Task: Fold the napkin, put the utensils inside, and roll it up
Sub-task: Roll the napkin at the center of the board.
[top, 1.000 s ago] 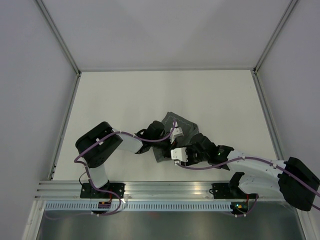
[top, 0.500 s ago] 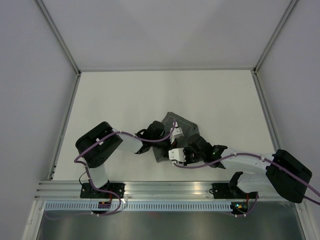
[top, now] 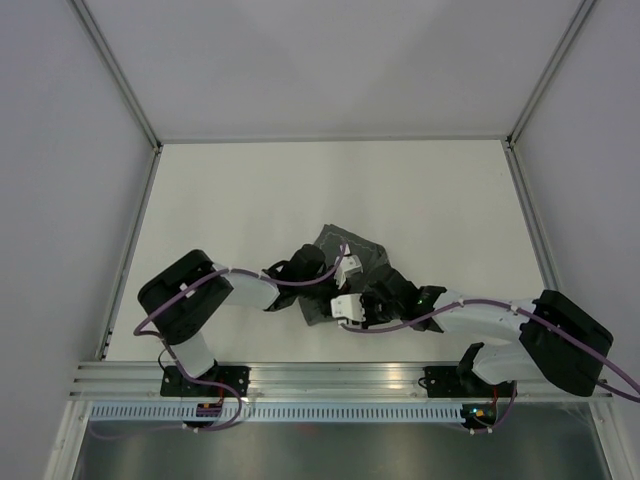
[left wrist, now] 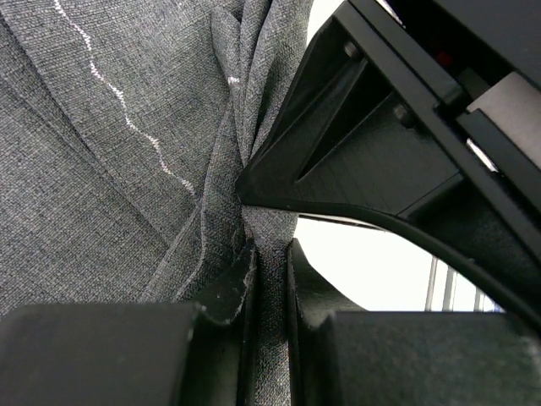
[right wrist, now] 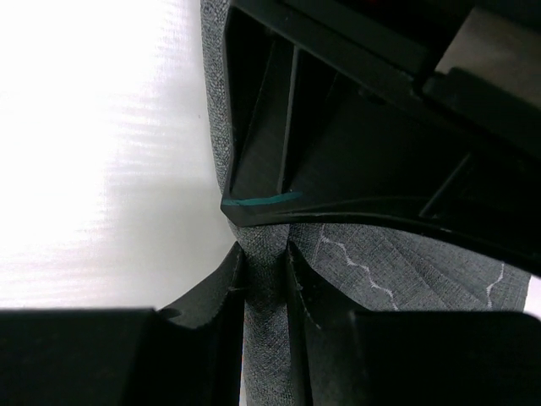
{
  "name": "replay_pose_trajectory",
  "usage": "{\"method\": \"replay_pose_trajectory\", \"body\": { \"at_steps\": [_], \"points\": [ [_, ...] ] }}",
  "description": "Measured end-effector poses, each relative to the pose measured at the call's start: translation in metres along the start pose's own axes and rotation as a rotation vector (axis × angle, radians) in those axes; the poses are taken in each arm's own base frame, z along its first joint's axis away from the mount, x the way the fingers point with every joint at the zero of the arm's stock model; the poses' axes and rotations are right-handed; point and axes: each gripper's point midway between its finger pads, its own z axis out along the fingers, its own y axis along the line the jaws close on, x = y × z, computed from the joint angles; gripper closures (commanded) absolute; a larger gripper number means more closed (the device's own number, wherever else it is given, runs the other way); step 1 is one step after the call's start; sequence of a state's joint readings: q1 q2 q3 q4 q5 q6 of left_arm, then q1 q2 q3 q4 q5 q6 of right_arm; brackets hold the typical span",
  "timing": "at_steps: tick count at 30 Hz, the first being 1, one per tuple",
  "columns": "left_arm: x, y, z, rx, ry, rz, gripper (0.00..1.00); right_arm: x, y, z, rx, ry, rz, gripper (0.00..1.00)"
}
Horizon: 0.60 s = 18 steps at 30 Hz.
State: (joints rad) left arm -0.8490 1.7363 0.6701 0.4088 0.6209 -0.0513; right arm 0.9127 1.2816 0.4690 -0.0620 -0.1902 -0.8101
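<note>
The dark grey napkin [top: 358, 255] lies folded and mostly flat on the white table, near the middle front. My left gripper [top: 322, 288] is shut on a fold of it; in the left wrist view the cloth [left wrist: 110, 152] runs down between the gripper's [left wrist: 270, 254] jaws. My right gripper [top: 336, 300] is shut on the same fold from the opposite side, its [right wrist: 265, 254] jaws closed on the cloth [right wrist: 397, 262]. The two grippers nearly touch tip to tip. The fork is hidden or out of view.
The white table [top: 250, 200] is bounded by metal frame rails on the left [top: 135, 230] and right [top: 530, 230], with grey walls behind. An aluminium rail [top: 330, 375] runs along the near edge by the arm bases.
Both grippers have shifted a little to the left, dragging the folded napkin with them. The right arm has stretched further left; the left arm's elbow has swung left.
</note>
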Motion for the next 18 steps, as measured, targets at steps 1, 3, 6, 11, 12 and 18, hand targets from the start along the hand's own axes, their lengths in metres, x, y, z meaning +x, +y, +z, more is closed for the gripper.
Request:
{"method": "replay_pose_trajectory", "body": {
  "at_steps": [1,3,6,11,12,18],
  "points": [
    [0.002,0.001,-0.003,-0.017,0.001,-0.003,0.93,-0.002,-0.001,0.002,-0.005,-0.003,0.000,1.00],
    [0.004,0.002,-0.009,-0.049,0.000,-0.010,0.93,-0.007,-0.003,0.005,-0.020,-0.013,-0.003,1.00],
    [0.005,0.004,-0.018,-0.096,-0.005,-0.016,0.91,-0.013,-0.005,0.010,-0.037,-0.027,-0.008,0.99],
    [0.007,0.007,-0.026,-0.143,0.000,-0.021,0.72,-0.020,-0.008,0.015,-0.058,-0.036,-0.015,0.99],
    [0.007,0.008,-0.026,-0.152,0.001,-0.022,0.58,-0.020,-0.009,0.015,-0.060,-0.035,-0.014,0.99],
    [-0.007,0.039,-0.038,-0.285,-0.058,-0.047,0.08,-0.012,0.002,0.013,-0.107,-0.009,0.006,1.00]
  ]
}}
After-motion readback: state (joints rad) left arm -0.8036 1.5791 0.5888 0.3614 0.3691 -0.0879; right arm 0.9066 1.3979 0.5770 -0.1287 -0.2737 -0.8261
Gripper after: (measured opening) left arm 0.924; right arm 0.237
